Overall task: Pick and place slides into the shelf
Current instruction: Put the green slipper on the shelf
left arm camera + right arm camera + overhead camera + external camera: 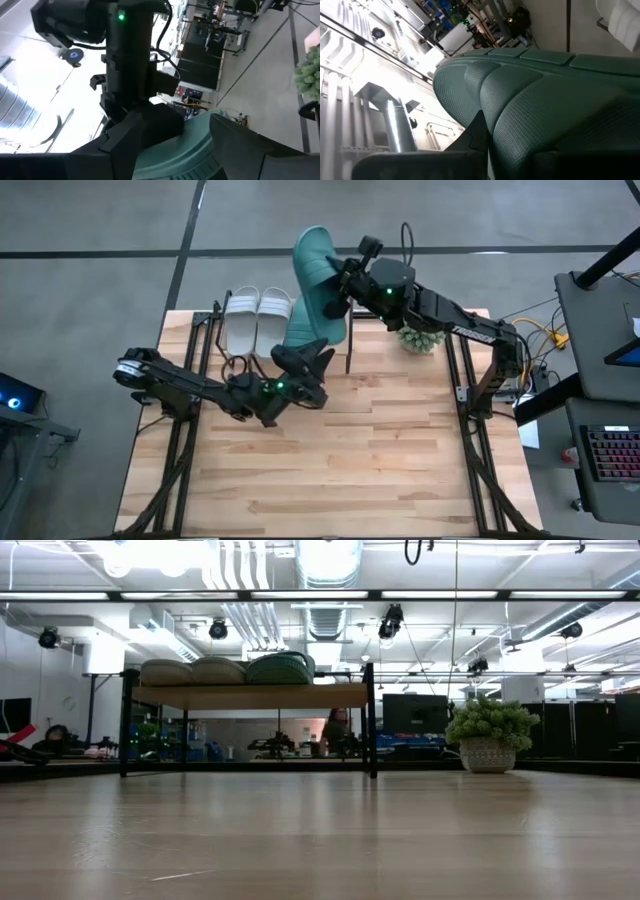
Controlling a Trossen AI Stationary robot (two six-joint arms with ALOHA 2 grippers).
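Observation:
One teal slide (318,255) is held up high over the shelf (250,697), above the top of the low view. My right gripper (335,302) comes at it from the right and my left gripper (316,348) from the near side. Only the right one is shut on it. On the shelf's plank two pale slides (258,315) (190,671) lie side by side on their soles. The second teal slide (280,668) lies to their right. In the high view the raised slide covers most of it. My left gripper (192,125) has the raised slide's near end (175,155) between its two fingers (260,150), slanting upward from the near side. The slide is lifted clear. My right gripper is on the slide's middle (328,285), coming level from the table's right. Its textured sole (545,100) fills the right wrist view beside one finger (472,135). The other finger is hidden.
A potted plant (420,338) (487,735) stands to the right of the shelf. The plank has free room at its right end (340,690). The wooden tabletop (330,460) spreads out on the near side of the shelf. Black frame rails run along both table sides.

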